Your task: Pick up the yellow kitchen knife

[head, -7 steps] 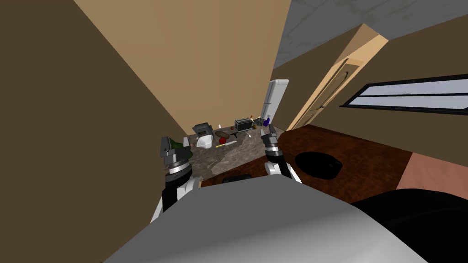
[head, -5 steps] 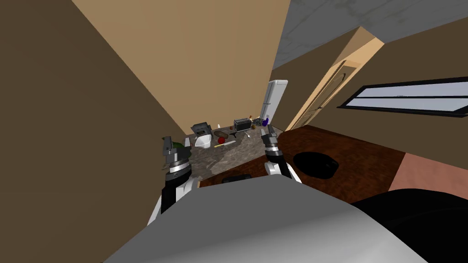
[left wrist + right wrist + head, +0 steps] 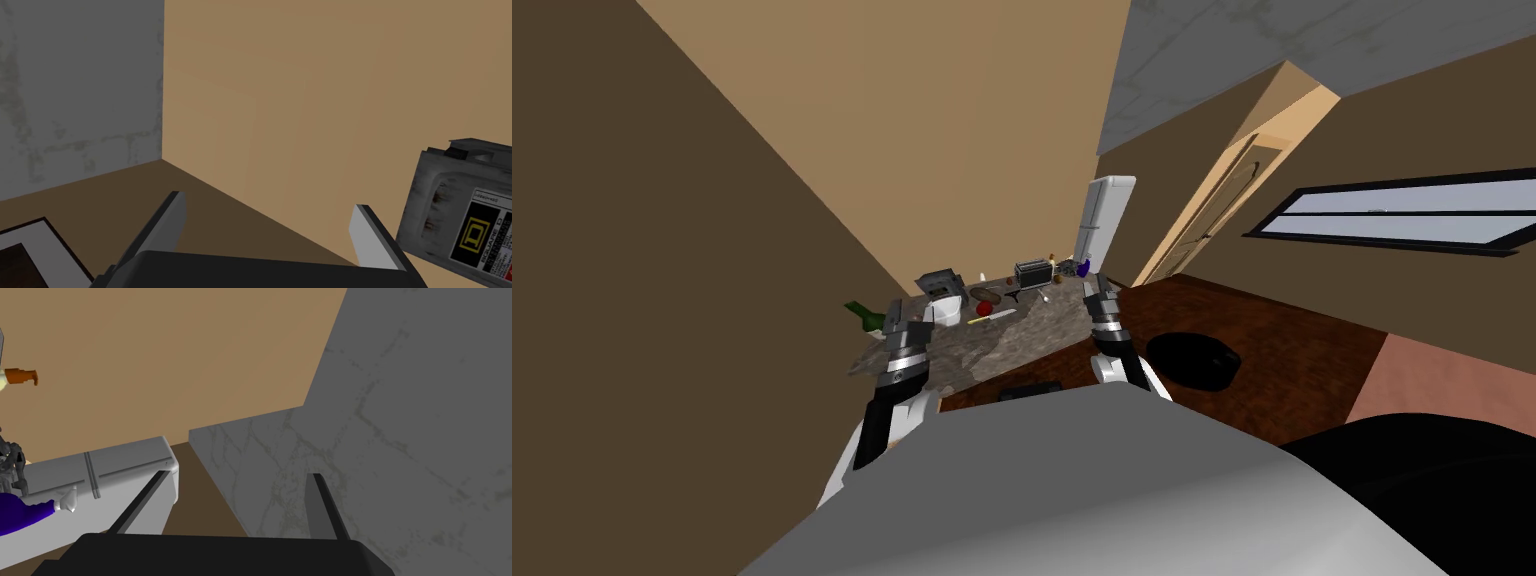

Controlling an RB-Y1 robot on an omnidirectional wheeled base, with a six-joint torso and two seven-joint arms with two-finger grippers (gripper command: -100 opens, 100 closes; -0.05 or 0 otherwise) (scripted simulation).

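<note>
Knife (image 3: pixel 992 317), yellow-handled, lies untouched on the desk (image 3: pixel 1012 345); my left gripper (image 3: pixel 909 310) has edged nearer it, jaws spread like the right gripper (image 3: pixel 1097 287).

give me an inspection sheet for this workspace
surface: mottled grey-brown counter against a tan wall
job's things: yellow-handled knife lying flat on the counter, beside a red apple, not held
clutter: toaster, green bottle
hands: left hand open, by the counter's left end; right hand open, by its right end; both empty
cables: nothing seen
surroundings: white fridge, door, window
</note>
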